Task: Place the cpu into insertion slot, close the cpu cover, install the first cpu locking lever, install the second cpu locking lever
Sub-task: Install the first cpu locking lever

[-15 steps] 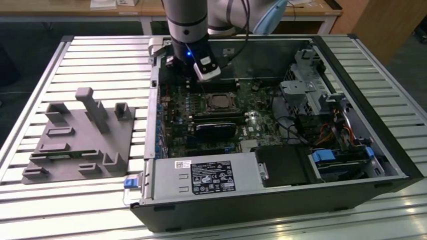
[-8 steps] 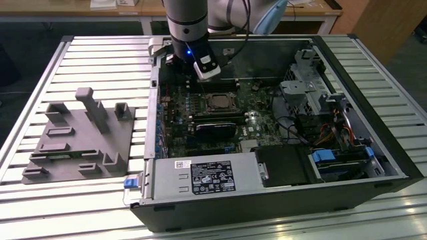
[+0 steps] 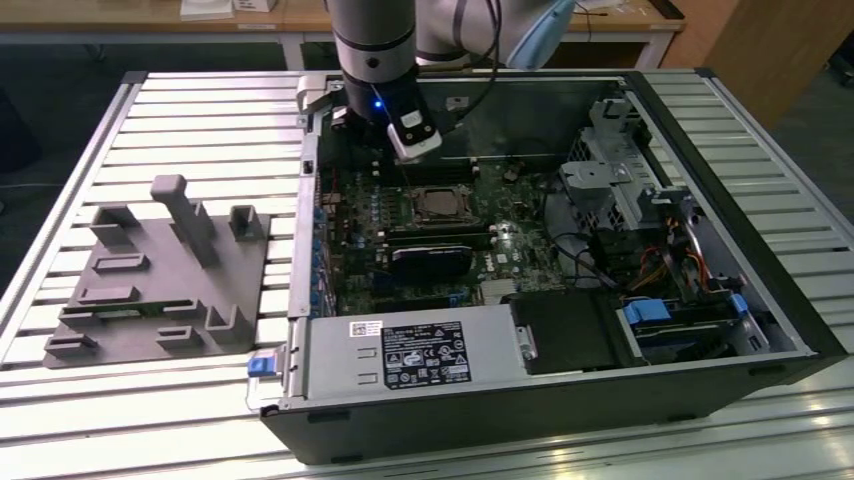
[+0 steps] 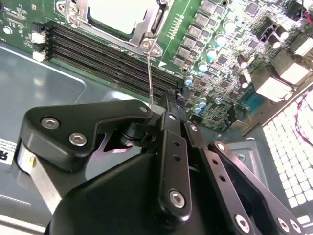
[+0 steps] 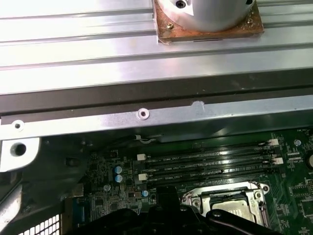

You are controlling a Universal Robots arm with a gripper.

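Observation:
The cpu (image 3: 435, 204) lies in the insertion slot on the green board inside the open computer case; its pale face (image 4: 117, 12) (image 5: 230, 209) shows through the cut-out. The silvery cpu cover (image 4: 146, 24) (image 5: 222, 192) lies flat over it. A thin wire locking lever (image 4: 150, 73) runs from the cover's corner straight to my gripper (image 4: 157, 106). The black fingers are closed together beside the lever's free end. In the exterior view my gripper (image 3: 396, 165) hangs just beyond the socket's far edge, close to the case's back wall.
Long black memory slots (image 4: 107, 54) (image 5: 205, 164) lie between the socket and the case wall (image 5: 146, 115). A black card (image 3: 430, 262) sits nearer than the socket. A drive cage with cables (image 3: 614, 180) is at the exterior view's right, and a grey fixture block (image 3: 160, 270) at its left.

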